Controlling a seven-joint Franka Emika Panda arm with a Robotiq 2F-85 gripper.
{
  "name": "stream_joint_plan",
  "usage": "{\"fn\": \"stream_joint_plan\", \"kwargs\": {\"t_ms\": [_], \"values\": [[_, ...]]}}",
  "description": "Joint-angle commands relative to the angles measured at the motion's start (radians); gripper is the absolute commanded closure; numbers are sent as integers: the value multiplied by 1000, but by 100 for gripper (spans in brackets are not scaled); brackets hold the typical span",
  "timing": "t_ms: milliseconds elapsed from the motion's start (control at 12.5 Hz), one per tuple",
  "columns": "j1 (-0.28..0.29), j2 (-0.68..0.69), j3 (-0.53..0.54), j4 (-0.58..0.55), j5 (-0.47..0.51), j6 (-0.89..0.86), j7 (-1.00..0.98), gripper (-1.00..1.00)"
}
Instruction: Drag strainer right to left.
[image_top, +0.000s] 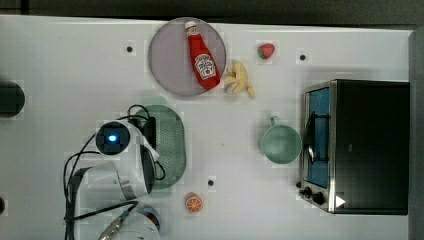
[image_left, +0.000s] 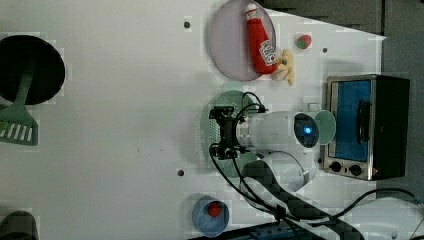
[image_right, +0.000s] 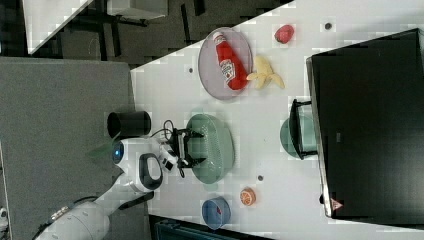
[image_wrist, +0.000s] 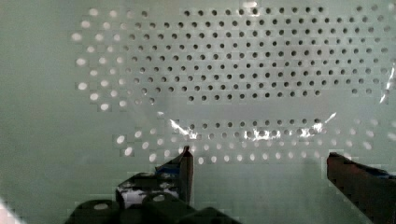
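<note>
Perforated pale-green plastic fills my wrist view: the strainer (image_wrist: 243, 60), seen close, with the gripper (image_wrist: 259, 163) spread wide just above it and nothing between the two dark fingers (image_wrist: 186, 170). Whether the tips touch the plastic I cannot tell.

Key relation: gripper (image_right: 190, 147) sits directly over the strainer (image_right: 212, 147), toward the long edge on the right view's left, the arm's side. The oval's long axis runs up-and-down in the top view, so I judge the drag goes across the short axis. One arm only, so no choice of hand.

Strainer (image_top: 170, 145): shallow oval basket, smooth moulded plastic, grid of small round holes, glossy highlights. Looks light; I expect it to slide easily on the smooth white counter (image_top: 60, 65).

Outward, top view: orange slice (image_top: 193, 203) below the strainer; grey plate (image_top: 172, 60) with ketchup bottle (image_top: 202, 56) above; banana (image_top: 240, 80), strawberry (image_top: 266, 50); round green mug (image_top: 280, 143) and toaster oven (image_top: 357, 145) to the top view's right, well apart.
</note>
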Motion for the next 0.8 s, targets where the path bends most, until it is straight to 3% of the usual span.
{"fn": "stream_joint_plan", "kwargs": {"t_ms": [80,800], "values": [[59,48,-16,82,17,-18,85,-100],[164,144,-16,272,91,-88,147,-100]]}}
